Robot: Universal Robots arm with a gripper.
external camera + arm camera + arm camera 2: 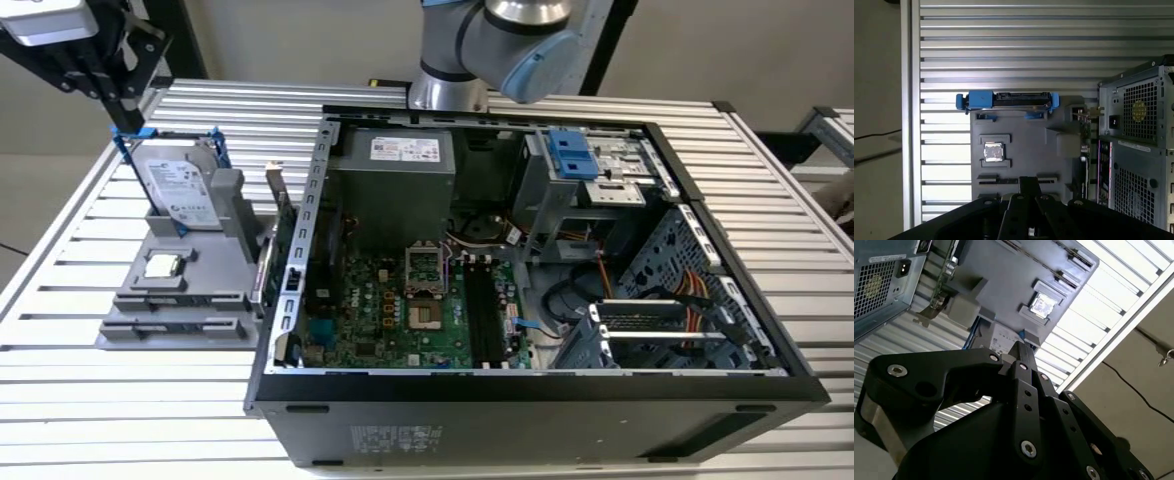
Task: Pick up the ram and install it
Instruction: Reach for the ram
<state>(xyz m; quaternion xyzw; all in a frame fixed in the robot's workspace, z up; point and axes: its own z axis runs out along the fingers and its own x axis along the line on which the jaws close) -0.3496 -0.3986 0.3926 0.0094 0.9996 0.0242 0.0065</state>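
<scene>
**RAM MODULE: HANDLING AND VISIBILITY**

The gripper hangs above the grey holder, its jaws closed on nothing. The ram appears to stand on edge below the gripper and off to one side, in the holder's long slotted mounts. Judged light, stiff and fragile: grip the long board edges, avoiding chips and contacts. Its faces and ends are hidden, so identification is uncertain.

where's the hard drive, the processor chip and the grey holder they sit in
hard drive (180, 185), exterior view, middle of its silver face
processor chip (993, 152), first wrist view, centre of its silver top
grey holder (1026, 145), first wrist view, bare flat surface
</scene>
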